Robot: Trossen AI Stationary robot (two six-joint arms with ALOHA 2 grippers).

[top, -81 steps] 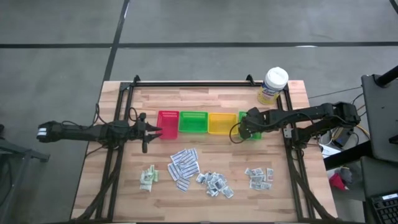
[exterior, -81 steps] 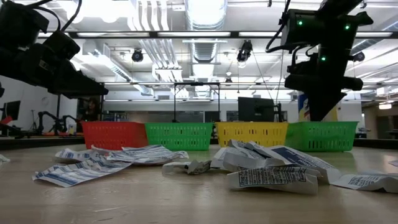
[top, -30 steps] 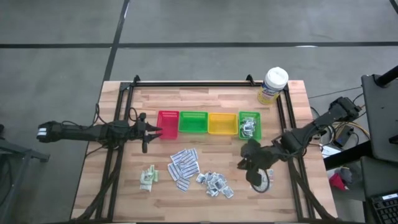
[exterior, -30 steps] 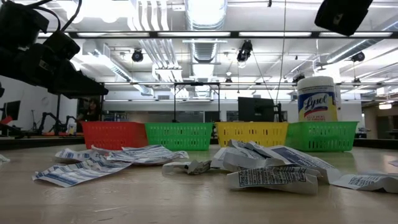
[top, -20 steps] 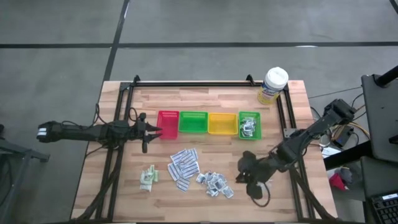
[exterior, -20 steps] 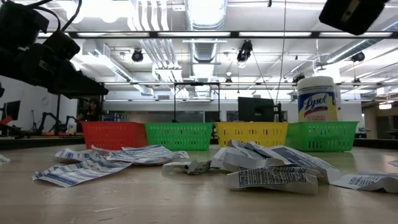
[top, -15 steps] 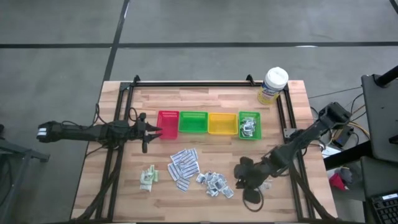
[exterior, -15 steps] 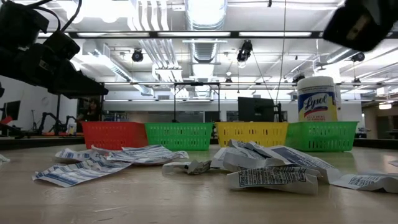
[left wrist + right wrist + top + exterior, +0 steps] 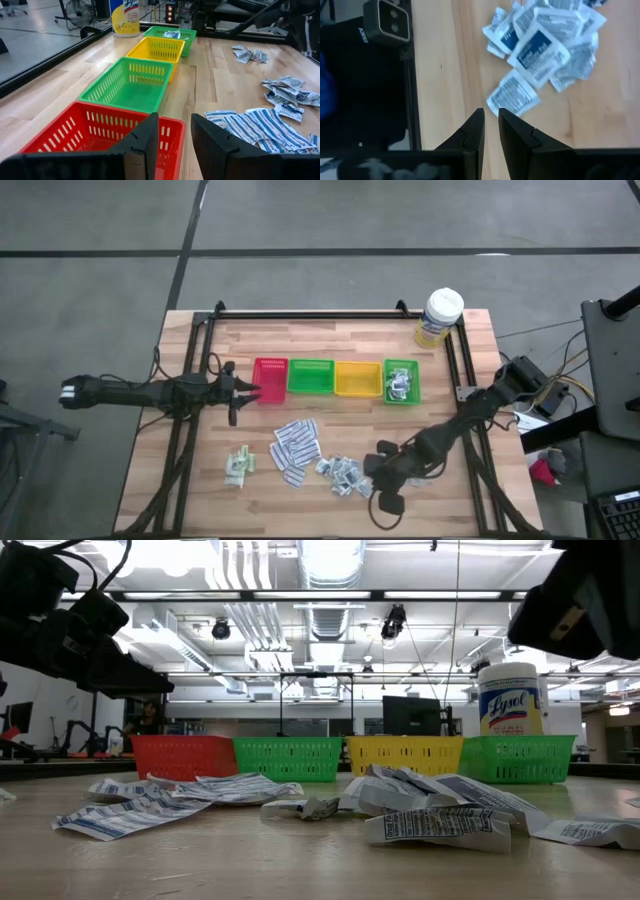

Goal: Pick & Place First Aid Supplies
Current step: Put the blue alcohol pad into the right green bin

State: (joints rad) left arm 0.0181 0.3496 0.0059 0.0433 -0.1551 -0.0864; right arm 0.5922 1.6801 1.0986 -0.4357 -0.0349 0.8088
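So from where I'm standing, the right arm is the one doing something. It reaches across the table (image 9: 330,515) with the right end effector (image 9: 372,468) low over the front half, right next to the heap of grey-white square packets (image 9: 345,475). On the overhead that heap sits at about 9 o'clock from the fingertips, just beside them, not touching as far as I can tell. The wrist camera agrees: the heap lies straight ahead of the fingers (image 9: 472,127), which are only a sliver apart with nothing between them.

The closest packet (image 9: 512,97) lies flat and skewed, one corner aimed back at the fingers. These are near-square, so there's no real long axis to line up with. My guess is the next move is a short push forward and down toward 9 o'clock, and the narrow gap may need to widen first. Since the packets overlap, dragging two up at once looks like the risk.

Other supplies:
- long white strips (image 9: 295,445) at roughly 10 o'clock from the heap
- green-white sachets (image 9: 238,465) well out at 9 o'clock
- a few packets already in the far-right green tray (image 9: 401,363), up at 12 o'clock beside the white-lidded tub (image 9: 440,317)

The left end effector (image 9: 240,390) hangs by the red tray (image 9: 270,361), fingers apart and empty, well away from the squares. So the right arm is clearly nearer to this pick.
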